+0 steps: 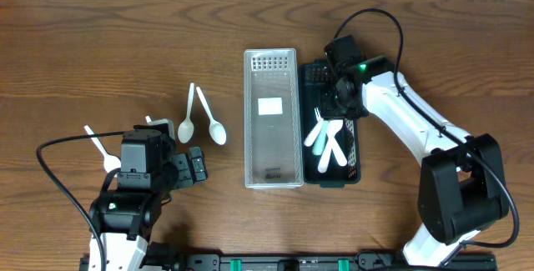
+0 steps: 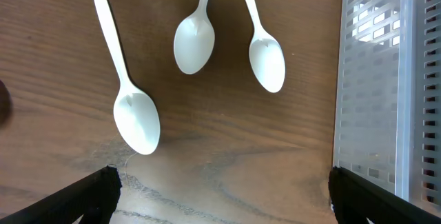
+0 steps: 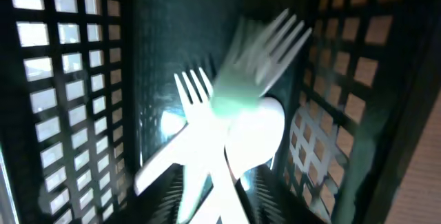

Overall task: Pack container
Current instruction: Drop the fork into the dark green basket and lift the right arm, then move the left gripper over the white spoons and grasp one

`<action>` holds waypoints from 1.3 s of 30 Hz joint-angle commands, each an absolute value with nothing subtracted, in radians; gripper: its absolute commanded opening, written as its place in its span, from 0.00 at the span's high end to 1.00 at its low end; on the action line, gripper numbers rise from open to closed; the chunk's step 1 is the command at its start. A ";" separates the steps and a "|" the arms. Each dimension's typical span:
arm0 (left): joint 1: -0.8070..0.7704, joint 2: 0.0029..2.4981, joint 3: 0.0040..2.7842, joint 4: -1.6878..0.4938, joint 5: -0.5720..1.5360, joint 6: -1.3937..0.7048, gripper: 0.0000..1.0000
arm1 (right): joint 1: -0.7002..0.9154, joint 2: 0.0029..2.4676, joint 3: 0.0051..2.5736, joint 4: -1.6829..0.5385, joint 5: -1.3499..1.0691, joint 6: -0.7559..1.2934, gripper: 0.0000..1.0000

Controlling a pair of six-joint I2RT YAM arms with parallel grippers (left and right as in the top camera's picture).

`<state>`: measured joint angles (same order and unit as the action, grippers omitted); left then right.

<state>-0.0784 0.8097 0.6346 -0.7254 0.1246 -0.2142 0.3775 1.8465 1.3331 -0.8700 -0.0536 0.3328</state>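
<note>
Four white plastic spoons lie on the wooden table left of centre (image 1: 188, 117) (image 1: 213, 121) (image 1: 102, 148); three also show in the left wrist view (image 2: 193, 41) (image 2: 267, 60) (image 2: 136, 120). My left gripper (image 1: 190, 167) (image 2: 224, 196) is open and empty, just in front of them. A black perforated container (image 1: 355, 150) (image 3: 76, 100) holds white forks and a spoon (image 1: 327, 138) (image 3: 255, 134). My right gripper (image 1: 340, 97) (image 3: 220, 196) hangs over them with its fingers opening. One fork (image 3: 265, 45) is motion-blurred.
A clear perforated container (image 1: 271, 117) (image 2: 386, 100) with a white label lies lengthwise in the middle, touching the black one's left side. Cables run from both arms across the table.
</note>
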 commanded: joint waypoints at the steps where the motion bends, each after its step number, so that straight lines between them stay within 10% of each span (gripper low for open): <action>1: -0.073 0.809 0.653 -0.724 0.124 -0.227 0.02 | 0.387 1.847 1.362 -0.870 -0.053 0.284 0.59; 6: -0.073 0.807 0.662 -0.725 0.124 -0.237 0.02 | 0.375 1.819 1.498 -0.901 -0.019 0.173 0.55; 14: -0.073 0.895 0.958 -0.897 0.040 -0.250 0.02 | 0.249 1.720 1.774 -1.016 0.100 0.059 0.23; 39: 0.002 1.825 1.212 -0.722 0.011 -0.007 0.02 | 0.025 1.708 1.655 -1.125 0.030 0.047 0.23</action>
<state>-0.0208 1.7916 1.2030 -0.7280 0.0189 -0.0261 0.0273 1.6997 1.6585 -1.1282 0.0360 0.0624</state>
